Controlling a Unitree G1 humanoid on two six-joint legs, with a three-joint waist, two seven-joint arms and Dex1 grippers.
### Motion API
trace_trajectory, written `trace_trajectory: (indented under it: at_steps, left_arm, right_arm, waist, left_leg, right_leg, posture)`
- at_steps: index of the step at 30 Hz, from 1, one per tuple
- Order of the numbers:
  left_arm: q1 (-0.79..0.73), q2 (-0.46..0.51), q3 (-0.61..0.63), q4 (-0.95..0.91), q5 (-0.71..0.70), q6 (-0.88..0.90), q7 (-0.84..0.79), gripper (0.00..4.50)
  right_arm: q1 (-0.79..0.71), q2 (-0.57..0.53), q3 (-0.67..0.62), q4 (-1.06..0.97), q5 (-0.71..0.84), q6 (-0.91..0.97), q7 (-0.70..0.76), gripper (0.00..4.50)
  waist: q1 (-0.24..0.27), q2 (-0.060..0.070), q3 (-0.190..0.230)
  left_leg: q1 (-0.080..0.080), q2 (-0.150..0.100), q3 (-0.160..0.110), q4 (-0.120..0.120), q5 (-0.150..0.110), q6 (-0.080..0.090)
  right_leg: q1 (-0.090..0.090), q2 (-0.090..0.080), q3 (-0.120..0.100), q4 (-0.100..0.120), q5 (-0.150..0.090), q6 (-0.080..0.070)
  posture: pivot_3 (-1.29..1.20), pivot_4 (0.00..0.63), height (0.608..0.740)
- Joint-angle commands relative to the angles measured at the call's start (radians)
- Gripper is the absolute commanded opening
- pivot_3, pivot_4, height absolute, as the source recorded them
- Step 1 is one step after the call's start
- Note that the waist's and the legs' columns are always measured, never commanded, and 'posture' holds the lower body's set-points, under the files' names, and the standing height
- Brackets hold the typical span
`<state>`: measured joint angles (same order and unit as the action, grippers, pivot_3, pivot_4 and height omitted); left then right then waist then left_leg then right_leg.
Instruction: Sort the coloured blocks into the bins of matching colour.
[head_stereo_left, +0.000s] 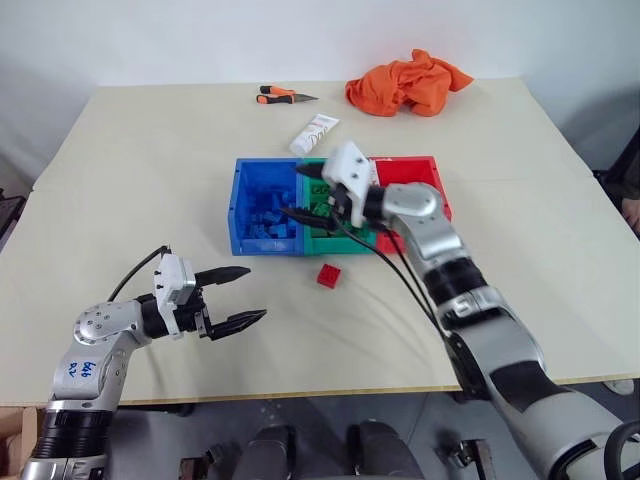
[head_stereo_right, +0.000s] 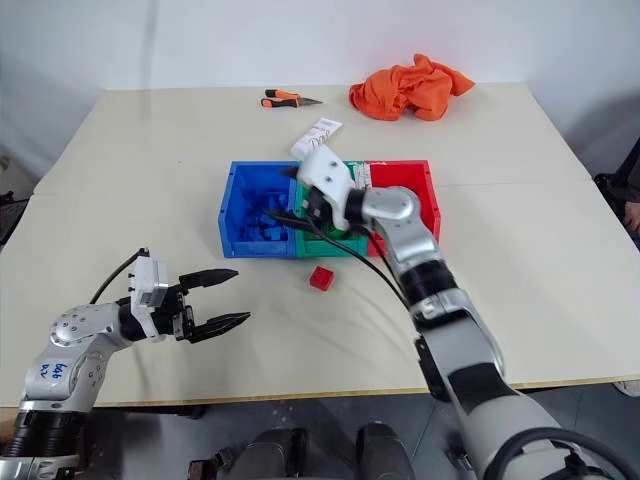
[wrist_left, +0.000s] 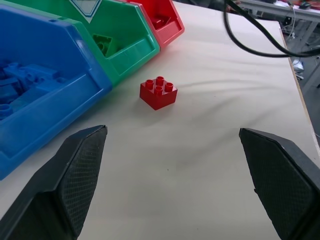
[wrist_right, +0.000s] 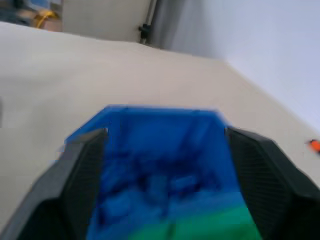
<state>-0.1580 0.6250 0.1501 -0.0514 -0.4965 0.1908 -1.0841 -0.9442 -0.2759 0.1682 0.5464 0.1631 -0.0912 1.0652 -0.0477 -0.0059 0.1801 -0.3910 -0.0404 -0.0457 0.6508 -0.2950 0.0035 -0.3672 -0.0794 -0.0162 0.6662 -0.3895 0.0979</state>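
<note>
A single red block (head_stereo_left: 328, 276) (wrist_left: 158, 92) lies on the table just in front of the bins. The blue bin (head_stereo_left: 250, 190), green bin (head_stereo_left: 335, 243) and red bin (head_stereo_left: 405, 172) stand side by side at mid-table. Several blue blocks (head_stereo_left: 270, 222) fill the blue bin, and a green block (wrist_left: 102, 42) lies in the green bin. My right gripper (head_stereo_left: 294, 191) hovers over the green bin, pointing left toward the blue bin (wrist_right: 160, 150), open and empty. My left gripper (head_stereo_left: 256, 292) is open near the table's front left, facing the red block from a distance.
An orange cloth (head_stereo_left: 408, 83) lies at the back right of the table. A white tube (head_stereo_left: 314, 133) rests behind the bins, and orange-handled pliers (head_stereo_left: 283, 96) lie at the back. Black cables (head_stereo_left: 400, 275) hang from my right arm above the table.
</note>
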Motion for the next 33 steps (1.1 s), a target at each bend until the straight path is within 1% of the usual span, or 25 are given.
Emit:
trace_trajectory:
  at_steps: [1, 3, 8, 12, 16, 20, 24, 26, 28, 30, 33]
  left_arm:
    - [-0.021, -0.011, -0.009, 0.015, -0.004, -0.015, -0.012, 4.5]
    - [-0.039, -0.016, -0.022, 0.033, 0.0, -0.016, -0.017, 4.5]
    - [-0.06, -0.032, -0.046, 0.039, 0.005, -0.007, -0.015, 4.5]
    - [-0.033, -0.037, -0.058, -0.004, 0.002, 0.021, 0.009, 4.5]
    - [-0.004, -0.049, -0.059, -0.051, 0.0, 0.037, 0.046, 4.5]
    - [0.036, -0.049, -0.052, -0.116, 0.002, 0.083, 0.102, 4.5]
    - [0.062, -0.042, -0.045, -0.163, 0.01, 0.119, 0.15, 4.5]
    - [0.075, -0.057, -0.04, -0.199, 0.041, 0.119, 0.221, 4.5]
    - [0.076, -0.104, -0.04, -0.241, 0.08, 0.129, 0.342, 4.5]
    - [0.045, -0.14, -0.102, -0.285, 0.138, 0.188, 0.44, 4.5]
    - [-0.005, -0.199, -0.188, -0.295, 0.167, 0.204, 0.47, 4.5]
  right_arm:
    - [0.131, -0.137, -0.04, -0.286, 0.123, 0.138, 0.146, 3.87]
    - [0.23, -0.227, -0.073, -0.385, 0.172, 0.193, 0.191, 3.87]
    - [0.419, -0.404, -0.15, -0.531, 0.247, 0.276, 0.259, 3.87]
    - [0.626, -0.589, -0.254, -0.546, 0.244, 0.258, 0.327, 3.87]
    - [0.721, -0.672, -0.348, -0.523, 0.266, 0.255, 0.338, 3.87]
    - [0.751, -0.711, -0.398, -0.496, 0.269, 0.243, 0.348, 3.87]
    - [0.737, -0.704, -0.4, -0.501, 0.27, 0.248, 0.331, 3.87]
    - [0.72, -0.686, -0.387, -0.518, 0.274, 0.262, 0.306, 3.87]
    - [0.713, -0.674, -0.374, -0.537, 0.276, 0.275, 0.293, 3.87]
    - [0.709, -0.66, -0.361, -0.557, 0.274, 0.288, 0.275, 3.87]
    - [0.701, -0.642, -0.352, -0.579, 0.277, 0.309, 0.25, 3.87]
  waist:
    - [0.006, 0.0, 0.0]
    - [0.017, 0.0, 0.0]
    - [0.02, 0.0, 0.0]
    - [0.026, 0.0, 0.0]
    - [0.027, 0.0, 0.0]
    - [0.024, 0.0, 0.0]
    - [0.024, 0.0, 0.0]
    - [0.025, 0.0, 0.0]
    - [0.028, 0.0, 0.0]
    - [0.038, 0.0, 0.0]
    - [0.054, 0.0, 0.0]
  left_leg:
    - [0.0, 0.0, 0.0, 0.0, 0.0, 0.0]
    - [0.0, 0.0, 0.0, 0.0, 0.0, 0.0]
    - [0.0, 0.0, 0.001, 0.0, 0.0, 0.001]
    - [0.002, 0.0, 0.001, 0.0, -0.001, 0.002]
    - [0.002, 0.0, 0.002, 0.002, -0.002, 0.003]
    - [0.004, 0.001, 0.002, 0.002, -0.002, 0.003]
    - [0.004, 0.001, 0.002, 0.003, -0.001, 0.003]
    - [0.004, 0.001, 0.002, 0.003, -0.001, 0.003]
    - [0.004, 0.001, 0.002, 0.003, -0.001, 0.003]
    - [0.004, 0.001, 0.002, 0.003, -0.001, 0.003]
    - [0.003, 0.0, 0.002, 0.004, -0.001, 0.003]
  right_leg:
    - [0.0, 0.0, 0.0, 0.0, 0.0, 0.0]
    - [0.001, 0.0, 0.0, -0.004, 0.0, 0.0]
    - [0.003, 0.0, 0.0, -0.008, 0.0, 0.0]
    - [0.007, 0.0, 0.0, -0.011, 0.0, 0.0]
    - [0.009, 0.0, 0.0, -0.014, 0.0, 0.0]
    - [0.01, 0.0, 0.0, -0.014, 0.0, 0.0]
    - [0.011, 0.0, 0.001, -0.014, 0.0, 0.0]
    - [0.011, 0.0, 0.001, -0.014, 0.0, 0.0]
    - [0.011, 0.0, 0.001, -0.014, 0.0, 0.0]
    - [0.011, 0.0, 0.001, -0.014, 0.0, 0.0]
    - [0.011, 0.0, 0.001, -0.014, 0.0, 0.0]
  posture:
    - [0.0, 0.15, 0.74]
    - [0.0, 0.15, 0.74]
    - [0.0, 0.15, 0.74]
    - [0.0, 0.15, 0.74]
    - [0.0, 0.15, 0.74]
    - [0.0, 0.15, 0.74]
    - [0.0, 0.15, 0.74]
    - [0.0, 0.15, 0.74]
    - [0.0, 0.15, 0.74]
    - [0.0, 0.15, 0.74]
    - [0.0, 0.15, 0.74]
